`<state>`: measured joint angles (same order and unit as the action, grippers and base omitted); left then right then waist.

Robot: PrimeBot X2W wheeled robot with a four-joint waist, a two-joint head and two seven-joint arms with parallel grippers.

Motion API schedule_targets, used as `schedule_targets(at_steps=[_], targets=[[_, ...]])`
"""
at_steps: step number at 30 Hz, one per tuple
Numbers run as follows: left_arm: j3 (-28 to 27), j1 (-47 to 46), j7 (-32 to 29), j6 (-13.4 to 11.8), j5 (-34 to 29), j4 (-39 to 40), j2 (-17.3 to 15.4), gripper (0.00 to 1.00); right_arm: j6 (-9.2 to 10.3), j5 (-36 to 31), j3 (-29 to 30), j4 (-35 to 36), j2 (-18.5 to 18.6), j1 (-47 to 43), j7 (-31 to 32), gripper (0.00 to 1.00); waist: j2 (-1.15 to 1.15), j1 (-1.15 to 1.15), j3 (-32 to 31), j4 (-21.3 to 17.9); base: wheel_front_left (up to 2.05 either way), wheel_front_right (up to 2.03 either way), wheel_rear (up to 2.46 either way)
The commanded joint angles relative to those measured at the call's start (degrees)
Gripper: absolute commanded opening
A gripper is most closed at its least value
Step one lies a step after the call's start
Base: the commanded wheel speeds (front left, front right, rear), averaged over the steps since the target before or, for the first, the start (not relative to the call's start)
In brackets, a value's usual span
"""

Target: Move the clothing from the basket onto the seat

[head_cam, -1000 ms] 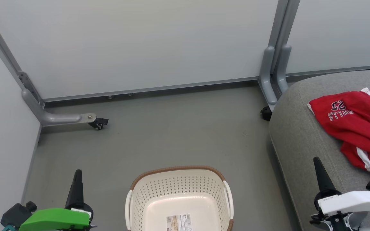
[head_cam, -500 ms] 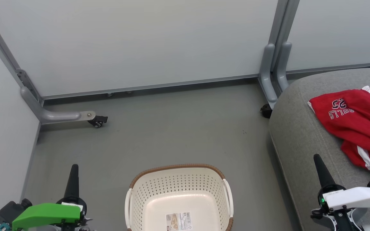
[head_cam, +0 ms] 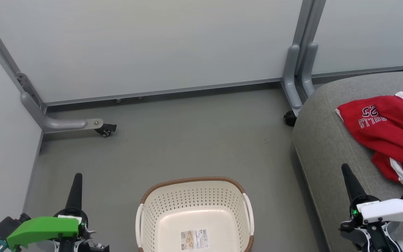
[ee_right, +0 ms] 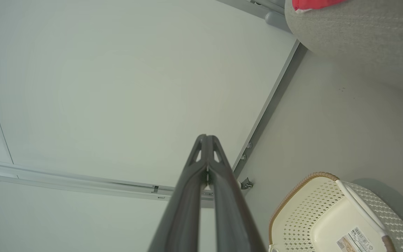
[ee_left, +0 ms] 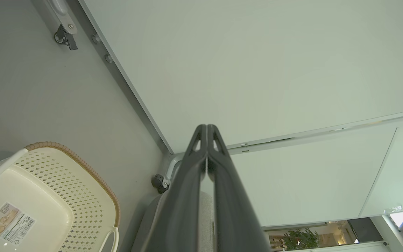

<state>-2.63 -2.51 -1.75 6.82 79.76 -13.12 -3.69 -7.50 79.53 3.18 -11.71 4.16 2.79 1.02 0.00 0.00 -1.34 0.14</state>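
Note:
The red clothing (head_cam: 392, 131), with "23 BULLS" in white print and white stripes, lies spread on the grey seat (head_cam: 327, 150) at the right; a red edge of the clothing (ee_right: 313, 3) tops the seat (ee_right: 359, 42) in the right wrist view. The cream basket (head_cam: 194, 213) stands on the floor at bottom centre, holding just a paper label (head_cam: 195, 239); the basket (ee_left: 47, 196) and basket (ee_right: 338, 217) also appear from the wrists. My left gripper (head_cam: 77, 176) is shut at lower left, away from the basket. My right gripper (head_cam: 345, 168) is shut over the seat's left side.
White partition panels (head_cam: 159, 45) wall off the back and left. Their grey feet with castors (head_cam: 105, 130) stand on the grey floor (head_cam: 187, 140), another castor (head_cam: 289, 119) beside the seat's corner. Open floor lies between basket and panels.
The whole head view has shifted slightly, things sliding up the picture. Both grippers stay shut; the left one sits a little further left and higher in the view.

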Motion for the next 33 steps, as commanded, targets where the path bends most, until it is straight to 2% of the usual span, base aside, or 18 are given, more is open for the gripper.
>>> schedule_targets(at_steps=[1, 33], targets=[[-0.4, -1.5, -0.3, 0.3, 1.4, 0.1, -0.3, 0.00, 0.00, 1.4, 0.3, -0.1, 0.3, 1.0, 0.5, 0.00, 0.00, 0.00, 0.1, 0.0, 0.00, 0.00, 0.00], [-2.9, -4.1, -4.1, 0.8, 13.6, -0.9, -0.1, 0.00, 0.02, 14.4, 1.7, -2.3, 0.1, 3.6, 4.2, 0.00, 0.00, 0.00, 1.5, -0.1, 0.00, 0.00, 0.00]])
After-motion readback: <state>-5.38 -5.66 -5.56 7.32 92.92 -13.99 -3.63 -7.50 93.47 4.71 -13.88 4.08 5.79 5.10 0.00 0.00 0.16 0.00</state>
